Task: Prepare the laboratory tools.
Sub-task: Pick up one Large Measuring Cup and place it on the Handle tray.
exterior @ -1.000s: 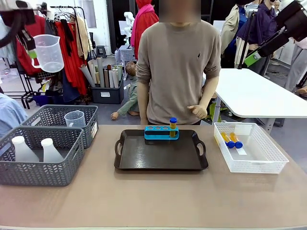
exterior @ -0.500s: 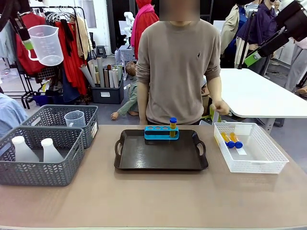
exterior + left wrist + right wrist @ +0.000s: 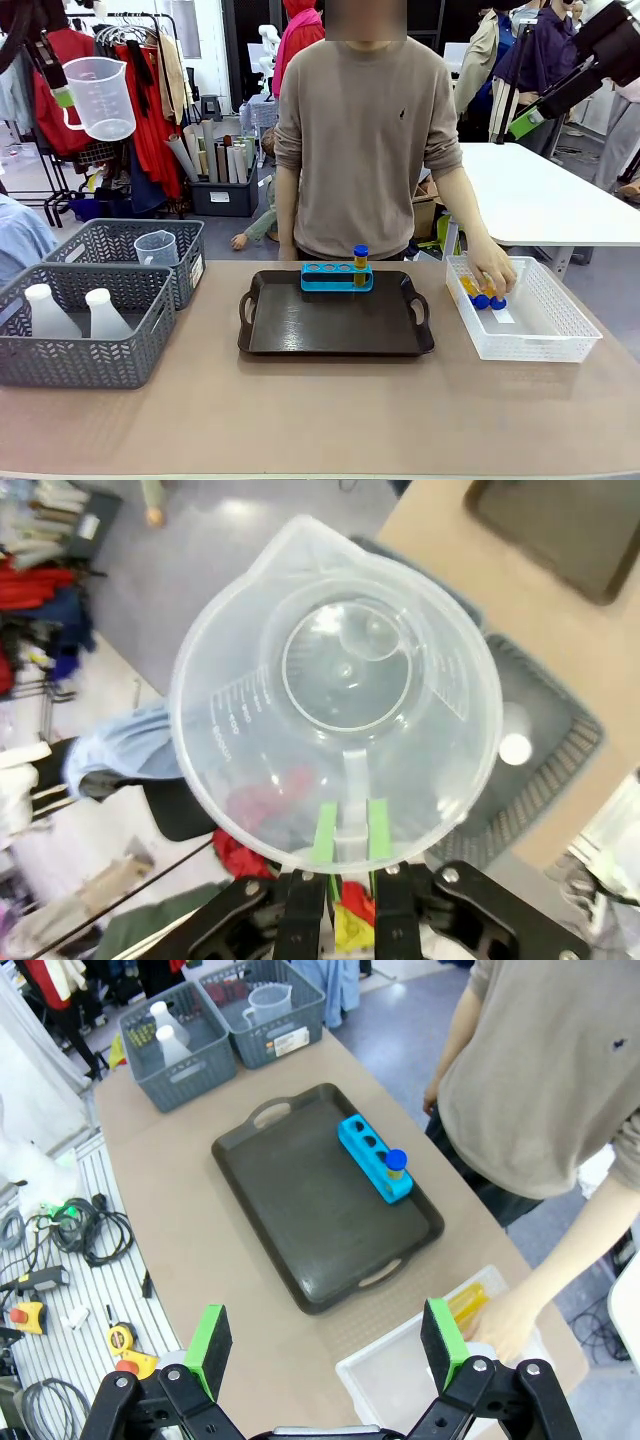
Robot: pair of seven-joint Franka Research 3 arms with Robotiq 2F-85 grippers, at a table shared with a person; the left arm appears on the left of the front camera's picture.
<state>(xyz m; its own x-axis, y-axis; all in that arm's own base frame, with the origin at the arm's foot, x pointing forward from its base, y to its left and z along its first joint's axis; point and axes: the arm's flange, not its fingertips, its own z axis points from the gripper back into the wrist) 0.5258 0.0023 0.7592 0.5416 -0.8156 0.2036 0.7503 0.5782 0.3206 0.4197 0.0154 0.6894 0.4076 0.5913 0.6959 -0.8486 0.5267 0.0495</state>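
Left jaws: closed tight on the handle [image 3: 349,785] of the clear measuring beaker [image 3: 100,95], green pads pinching the handle's strip from both sides. Right jaws: spread wide, nothing between them, high above the counter's [image 3: 320,420] right end.

Position: the beaker hangs upright, well above the grey baskets [image 3: 85,325] at the counter's left end, not touching anything.

Appearance: clear plastic, round mouth with a pouring spout opposite the handle, raised graduation marks on the inner wall [image 3: 235,715], flat bottom. It looks empty; a basket shows through the base.

Handling, my estimate: light and thin-walled, rigid enough to keep its shape but likely to flex if squeezed on the rim. Smooth plastic, so probably slippery. The handle is the right hold, though it sits off to one side, so the cup could swing or tilt on a quick move. Slow travel, and set down flat on the base.

Other items: blue rack [image 3: 335,277] at the far edge of the dark tray [image 3: 330,335], one blue-capped tube [image 3: 360,262] standing in its end hole. The person's hand [image 3: 495,272] is in the white mesh basket [image 3: 545,335] at the remaining tubes [image 3: 482,297].
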